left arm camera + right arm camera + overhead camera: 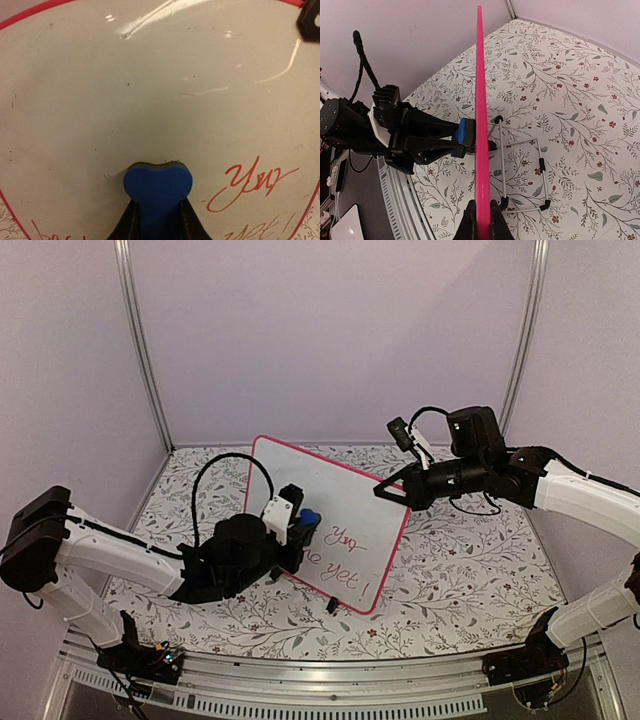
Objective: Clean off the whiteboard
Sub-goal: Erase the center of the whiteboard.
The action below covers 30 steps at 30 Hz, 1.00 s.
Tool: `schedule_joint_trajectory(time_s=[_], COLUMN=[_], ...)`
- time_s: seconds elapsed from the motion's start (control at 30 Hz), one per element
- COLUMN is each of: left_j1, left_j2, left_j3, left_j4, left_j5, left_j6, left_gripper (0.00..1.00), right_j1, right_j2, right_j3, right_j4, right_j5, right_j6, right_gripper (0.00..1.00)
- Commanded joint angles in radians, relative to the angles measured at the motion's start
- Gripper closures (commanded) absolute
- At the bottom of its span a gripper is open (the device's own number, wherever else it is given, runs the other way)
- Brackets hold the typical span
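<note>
The whiteboard [340, 505], white with a pink-red frame, stands tilted on the table with red handwriting [345, 540] at its lower right. My left gripper [300, 520] is shut on a small blue eraser [310, 517] and presses it flat on the board; in the left wrist view the eraser [157, 186] sits left of the red word [250, 182]. My right gripper [390, 490] is shut on the board's upper right frame edge; the right wrist view shows the frame [481, 115] edge-on between my fingers [468, 222], with the eraser [462, 136] against the board face.
A wire stand [525, 175] props the board from behind on the floral tablecloth [470, 560]. Pale walls and metal posts [140, 350] close in the back. A metal rail [330, 680] runs along the near edge.
</note>
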Motion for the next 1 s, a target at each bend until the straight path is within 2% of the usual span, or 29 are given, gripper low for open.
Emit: schedule_joint_trajectory(time_s=[0.0,0.97], left_j1=[0.008,-0.031], left_j2=[0.024,0.098], left_j3=[0.004,-0.097], left_j4=[0.005,-0.019], left_j5=[0.012,-0.035], left_j6=[-0.015,-0.147], left_gripper=[0.90,0.90], right_j1=[0.019,0.019], right_j2=[0.017,0.017], right_j3=[-0.014,-0.014], right_j4=[-0.048,-0.050], right_j5=[-0.040,-0.037], right_j6=[-0.041,-0.041], right_gripper=[1.00,1.00])
